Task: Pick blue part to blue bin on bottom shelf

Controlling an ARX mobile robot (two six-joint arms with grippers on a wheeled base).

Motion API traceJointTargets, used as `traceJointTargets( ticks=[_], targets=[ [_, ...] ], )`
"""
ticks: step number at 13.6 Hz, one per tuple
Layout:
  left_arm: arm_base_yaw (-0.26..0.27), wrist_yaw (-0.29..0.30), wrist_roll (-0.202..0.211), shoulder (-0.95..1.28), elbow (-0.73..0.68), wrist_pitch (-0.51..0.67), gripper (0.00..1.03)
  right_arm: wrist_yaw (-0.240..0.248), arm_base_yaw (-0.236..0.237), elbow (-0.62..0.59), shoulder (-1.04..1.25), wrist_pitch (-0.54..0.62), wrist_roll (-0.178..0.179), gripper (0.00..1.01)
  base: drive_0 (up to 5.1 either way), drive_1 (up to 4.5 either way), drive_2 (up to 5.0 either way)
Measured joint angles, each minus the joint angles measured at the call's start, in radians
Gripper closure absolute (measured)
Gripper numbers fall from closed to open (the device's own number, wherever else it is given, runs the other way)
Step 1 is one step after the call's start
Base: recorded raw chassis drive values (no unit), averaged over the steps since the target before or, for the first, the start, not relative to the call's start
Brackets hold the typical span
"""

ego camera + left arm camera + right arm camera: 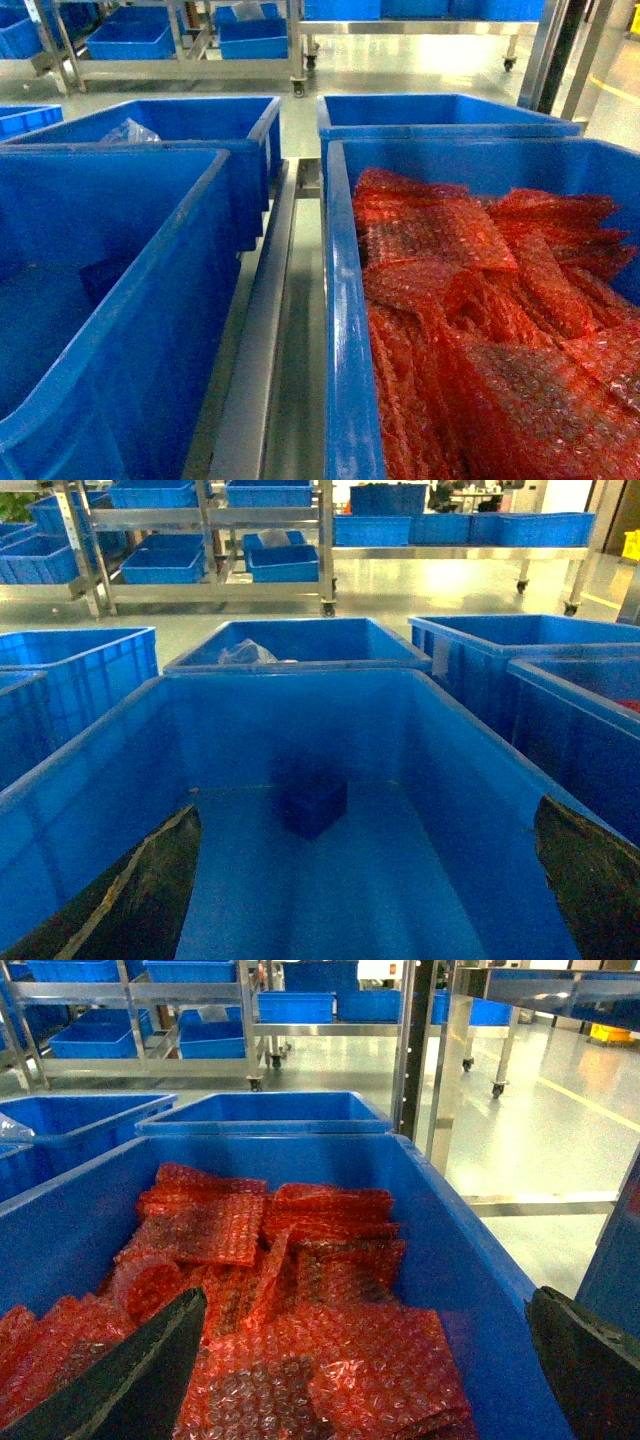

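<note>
Glistening crinkled red bubble wrap (480,330)

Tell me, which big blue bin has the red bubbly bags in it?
The near right bin, under the right gripper. The near left bin holds only a small dark blue part.

Left gripper (365,880): two dark, near-black fingers (130,900) entering from the lower corners of the left wrist view; flat tapered blades, worn surface with pale scuffed streaks along one edge.

Right gripper (365,1370): matching pair of fingers (135,1380), dark grey-black, matte, tapered, edges slightly rough.
</note>
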Motion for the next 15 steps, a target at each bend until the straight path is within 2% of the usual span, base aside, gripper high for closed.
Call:
traceJointTargets(
  ticks=[15],
  targets=[
    [0.0,0.0,0.0,0.0,0.0,0.0,0.05,0.0,0.0,0.0,0.0,0.0,0.0,0.03,0.0,0.0,0.0]
  ],
)
